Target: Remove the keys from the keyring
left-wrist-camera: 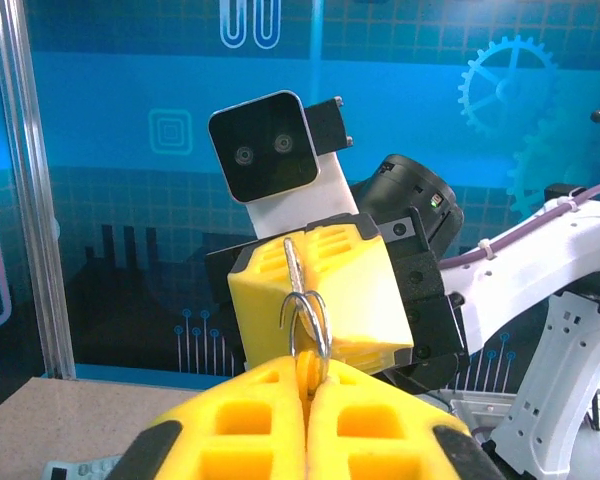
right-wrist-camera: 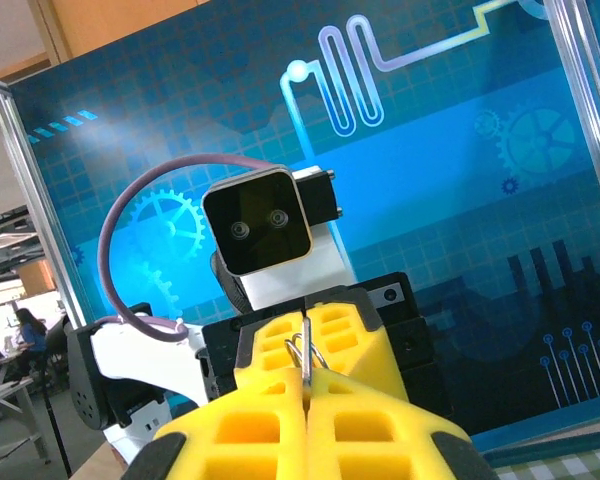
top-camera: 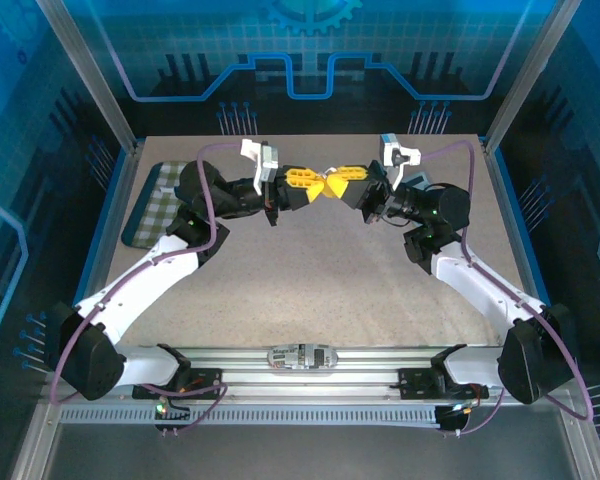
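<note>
Both grippers meet tip to tip above the back middle of the table. My left gripper (top-camera: 322, 187) is shut on the keyring's small yellow-orange tag (left-wrist-camera: 307, 378), and a silver wire ring (left-wrist-camera: 311, 322) stands up out of its fingertips. The tiny silver key (left-wrist-camera: 294, 262) still hangs on that ring. Its thin shaft is pinched between the yellow fingers (left-wrist-camera: 355, 290) of my right gripper (top-camera: 337, 183). In the right wrist view the key (right-wrist-camera: 306, 350) rises from the right gripper (right-wrist-camera: 306, 388), with the ring's loops (right-wrist-camera: 321, 356) beside it and the left gripper (right-wrist-camera: 325, 335) just behind.
A green checked cloth (top-camera: 150, 205) lies at the back left of the table (top-camera: 310, 280). A grey oval object (top-camera: 302, 356) rests on the rail between the arm bases. Blue enclosure walls and metal posts (top-camera: 85, 70) surround the table.
</note>
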`<state>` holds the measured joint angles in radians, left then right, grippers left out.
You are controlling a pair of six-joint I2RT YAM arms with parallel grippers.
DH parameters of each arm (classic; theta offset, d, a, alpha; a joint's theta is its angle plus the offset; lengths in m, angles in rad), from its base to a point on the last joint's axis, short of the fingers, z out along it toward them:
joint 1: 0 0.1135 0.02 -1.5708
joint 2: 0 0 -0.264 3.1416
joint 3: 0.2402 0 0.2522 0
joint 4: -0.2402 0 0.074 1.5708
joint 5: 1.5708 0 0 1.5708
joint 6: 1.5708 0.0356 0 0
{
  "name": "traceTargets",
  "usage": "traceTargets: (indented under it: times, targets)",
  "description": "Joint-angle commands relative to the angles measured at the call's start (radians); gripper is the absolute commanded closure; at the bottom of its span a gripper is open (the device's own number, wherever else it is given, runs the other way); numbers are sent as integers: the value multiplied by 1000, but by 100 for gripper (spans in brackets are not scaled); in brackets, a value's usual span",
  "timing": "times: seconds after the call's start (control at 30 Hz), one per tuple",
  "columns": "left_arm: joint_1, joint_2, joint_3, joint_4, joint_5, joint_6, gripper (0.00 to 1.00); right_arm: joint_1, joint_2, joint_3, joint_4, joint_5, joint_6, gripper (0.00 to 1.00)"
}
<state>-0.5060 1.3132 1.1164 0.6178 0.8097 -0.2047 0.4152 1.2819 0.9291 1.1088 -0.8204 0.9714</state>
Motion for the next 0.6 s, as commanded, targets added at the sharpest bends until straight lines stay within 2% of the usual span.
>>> traceTargets:
  times: [0.0, 0.23, 0.4, 0.57]
  targets:
    - [-11, 6, 39, -2, 39, 7, 100, -9, -24, 9, -41, 0, -55, 100]
    - [-37, -4, 58, -96, 22, 85, 100, -3, -82, 16, -232, 41, -188, 100]
    - [-81, -24, 92, -284, -85, 235, 100, 2, -102, 21, -291, 50, -231, 100]
    - [-97, -26, 122, -373, -153, 288, 100, 8, -110, 32, -361, 53, -287, 100]
